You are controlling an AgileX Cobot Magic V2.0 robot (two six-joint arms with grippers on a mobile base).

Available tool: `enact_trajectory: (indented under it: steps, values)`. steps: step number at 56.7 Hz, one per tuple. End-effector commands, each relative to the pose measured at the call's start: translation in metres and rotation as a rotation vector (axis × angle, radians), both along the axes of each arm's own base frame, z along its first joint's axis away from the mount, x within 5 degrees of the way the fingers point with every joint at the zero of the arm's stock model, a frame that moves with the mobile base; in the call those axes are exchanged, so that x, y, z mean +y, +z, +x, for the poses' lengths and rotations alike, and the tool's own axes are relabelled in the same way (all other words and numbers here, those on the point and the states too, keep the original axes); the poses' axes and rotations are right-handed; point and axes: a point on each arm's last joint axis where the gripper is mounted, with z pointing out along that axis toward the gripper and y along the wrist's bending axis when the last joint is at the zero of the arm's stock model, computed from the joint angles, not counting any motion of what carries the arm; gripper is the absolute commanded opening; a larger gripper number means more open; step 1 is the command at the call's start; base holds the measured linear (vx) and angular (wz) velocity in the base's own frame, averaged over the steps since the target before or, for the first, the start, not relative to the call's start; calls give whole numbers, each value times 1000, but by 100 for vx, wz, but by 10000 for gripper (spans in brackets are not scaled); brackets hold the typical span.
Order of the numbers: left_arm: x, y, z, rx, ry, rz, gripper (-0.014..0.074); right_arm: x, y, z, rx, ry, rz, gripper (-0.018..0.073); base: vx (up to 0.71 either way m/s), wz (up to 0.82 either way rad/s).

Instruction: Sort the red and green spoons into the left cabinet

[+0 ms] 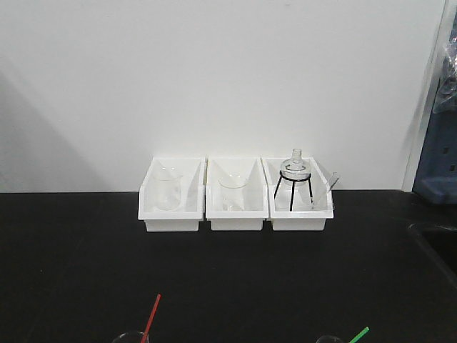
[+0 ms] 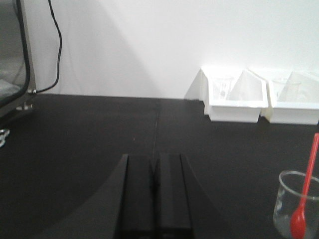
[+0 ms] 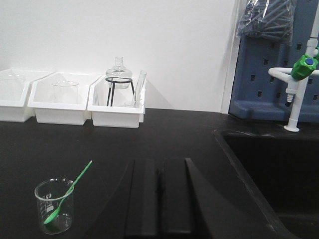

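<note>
Two clear glass cups [image 2: 285, 199] [image 3: 44, 198] hold thin plastic spoons: red spoon [image 2: 307, 181] lower right of left wrist view, green spoon [image 3: 70, 190] lower left of right wrist view. Left gripper [image 2: 155, 159] and right gripper [image 3: 159, 162] are squeezed closed, empty.

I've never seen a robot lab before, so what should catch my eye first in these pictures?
Two bright spoons stand out against the black benchtop: the red spoon stands in a glass beaker on the left, the green spoon in a second beaker on the right. Behind them, three white bins sit in a row against the white wall.
</note>
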Motion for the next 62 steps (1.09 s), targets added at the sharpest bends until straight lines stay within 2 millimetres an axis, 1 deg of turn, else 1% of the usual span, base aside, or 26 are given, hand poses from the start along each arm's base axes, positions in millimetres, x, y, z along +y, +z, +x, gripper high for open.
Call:
enact_trajectory:
  steps: [1,6,9,13,16,19,22,24,27,30,36,48,55,62]
  values:
    - [-1,22,-4,-203,-8,-6,-6,1,9,-2,-127,16,24,-9,0,0]
    - [-1,43,-10,-349,-13,4,-6,1,19,-3,-207,28,94,-9,0,0]
    - [-2,58,-15,-419,-14,8,-6,1,23,-4,-218,30,108,-8,0,0]
    - [-2,80,-22,-475,-14,12,-6,1,34,-6,-221,30,136,-6,0,0]
    - [-2,92,-25,-477,-13,12,-6,1,44,-8,-212,27,147,-6,0,0]
    - [-2,104,-27,-452,-11,9,-6,0,52,-9,-167,21,151,-6,0,0]
    - [-2,121,-29,-426,-8,8,-6,0,63,-10,-118,14,152,-6,0,0]
    - [-2,130,-28,-403,-7,6,-5,0,72,-11,-86,9,152,-6,0,0]
    - [-1,141,-24,-377,-5,7,-4,0,80,-9,-29,2,152,-6,0,0]
    - [-1,148,-19,-356,-5,7,-4,-1,84,-5,29,-6,146,-5,0,0]
    - [0,150,-4,-302,-6,-1,-4,-2,90,4,102,-23,106,-2,0,0]
    - [1,140,21,-164,-4,-8,-3,-2,82,24,223,-31,95,0,0,0]
    - [1,132,30,-80,-2,-15,8,-2,79,30,253,-33,88,6,0,0]
    - [2,131,35,-64,-5,-45,34,-2,77,35,268,-34,78,29,0,0]
